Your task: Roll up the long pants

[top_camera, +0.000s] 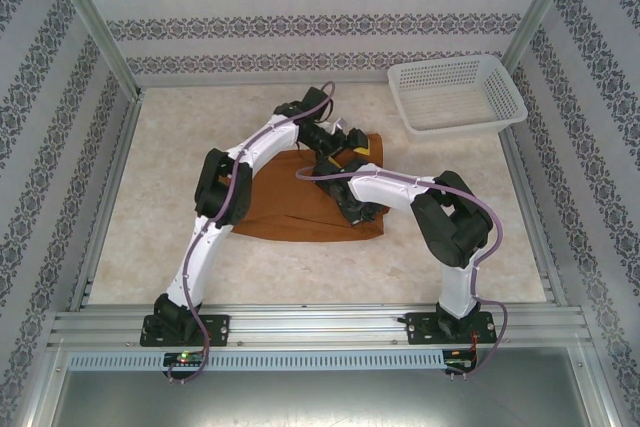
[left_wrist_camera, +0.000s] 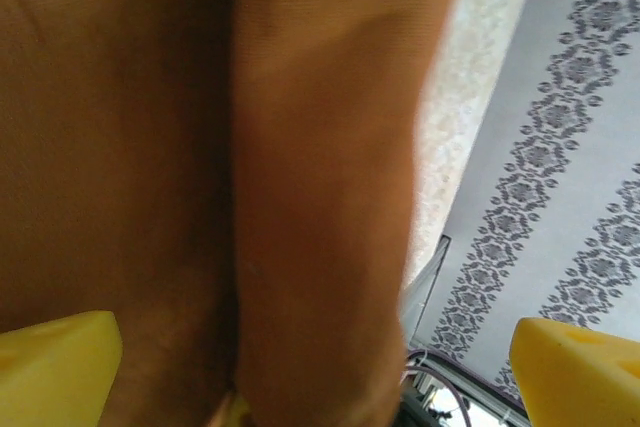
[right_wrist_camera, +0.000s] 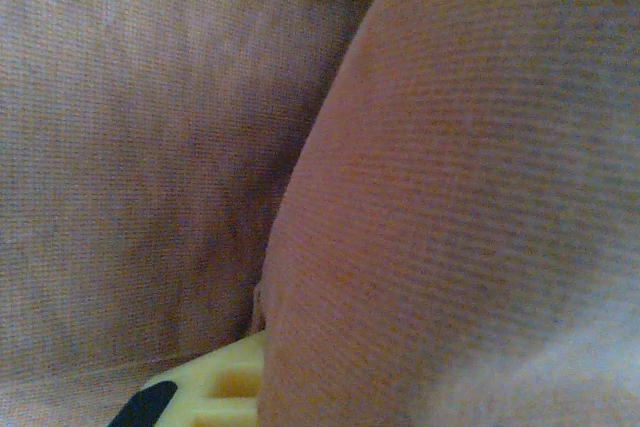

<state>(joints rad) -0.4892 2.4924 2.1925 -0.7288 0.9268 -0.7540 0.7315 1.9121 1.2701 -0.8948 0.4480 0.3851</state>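
We judge the roll only begun: the long pants (top_camera: 290,212) lie mostly flat on the table (top_camera: 150,197), one end bunched inside our left gripper (left_wrist_camera: 320,372), spread wide, while our right gripper (top_camera: 350,209) presses alongside, nearly closed

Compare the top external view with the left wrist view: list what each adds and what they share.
Top external adds the white mesh basket at far right, plus the left arm and right arm bent over the long pants. Left wrist adds a raised fold between the left gripper's spread yellow fingers. Shared: the long pants, the pale table and the patterned wall.
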